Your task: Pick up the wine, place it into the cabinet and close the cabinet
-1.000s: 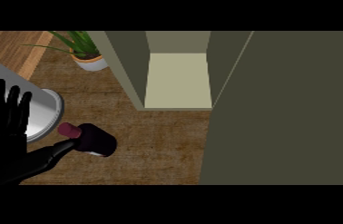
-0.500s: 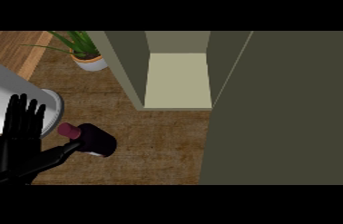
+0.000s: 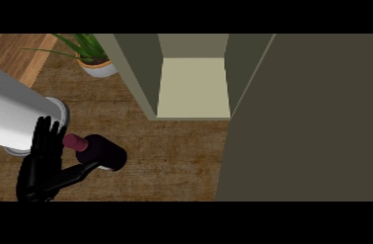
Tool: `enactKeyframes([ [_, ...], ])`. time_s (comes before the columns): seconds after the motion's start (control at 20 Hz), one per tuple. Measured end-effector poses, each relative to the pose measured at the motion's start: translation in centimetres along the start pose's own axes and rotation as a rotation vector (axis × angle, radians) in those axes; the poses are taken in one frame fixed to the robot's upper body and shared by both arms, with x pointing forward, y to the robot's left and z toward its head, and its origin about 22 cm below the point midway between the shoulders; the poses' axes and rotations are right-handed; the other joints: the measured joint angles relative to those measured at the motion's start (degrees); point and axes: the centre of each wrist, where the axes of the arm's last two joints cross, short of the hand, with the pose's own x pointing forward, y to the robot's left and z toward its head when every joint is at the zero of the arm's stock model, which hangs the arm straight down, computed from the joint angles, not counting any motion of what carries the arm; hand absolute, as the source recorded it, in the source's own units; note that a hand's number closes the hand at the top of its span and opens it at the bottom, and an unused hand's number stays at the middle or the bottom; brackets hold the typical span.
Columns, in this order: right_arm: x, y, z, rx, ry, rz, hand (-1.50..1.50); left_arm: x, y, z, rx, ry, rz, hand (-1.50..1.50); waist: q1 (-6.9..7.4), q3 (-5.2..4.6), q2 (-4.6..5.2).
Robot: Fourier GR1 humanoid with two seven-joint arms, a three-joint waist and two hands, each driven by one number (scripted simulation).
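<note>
Left hand (image 3: 45, 154) has slid in from the left edge, fingers straight, thumb under the wine (image 3: 98, 150) | bottle stands on counter (image 3: 175, 154), just beside hand, ungrasped | cabinet (image 3: 193, 85) open, well apart | grasp looks next | right hand unseen

I see the wine bottle (image 3: 98, 151) standing on the counter (image 3: 175, 149), left of the open cabinet (image 3: 193, 87); my left hand (image 3: 42, 161) is just beside it, potted plant (image 3: 94, 58) behind.
</note>
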Motion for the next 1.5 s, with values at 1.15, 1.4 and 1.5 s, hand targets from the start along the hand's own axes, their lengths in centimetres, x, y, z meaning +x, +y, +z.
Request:
enactKeyframes([
  [1.15, -0.2, 0.2, 0.1, 0.012, -0.015, 0.017, -1.50, -12.7, 2.1, 0.8, -0.048, 0.073, 0.141, -1.50, -0.18, -0.01, 0.04],
  [1.4, -0.2, 0.1, 0.4, 0.013, -0.006, 0.026, -1.50, -13.7, 1.9, 1.0, -0.061, 0.037, 0.189, -1.50, -0.06, 0.32, -0.14],
  [1.5, -0.1, 0.0, 0.3, 0.013, -0.004, 0.030, -1.50, -13.8, 1.9, 0.9, -0.069, 0.035, 0.197, -1.50, 0.03, 0.44, -0.20],
])
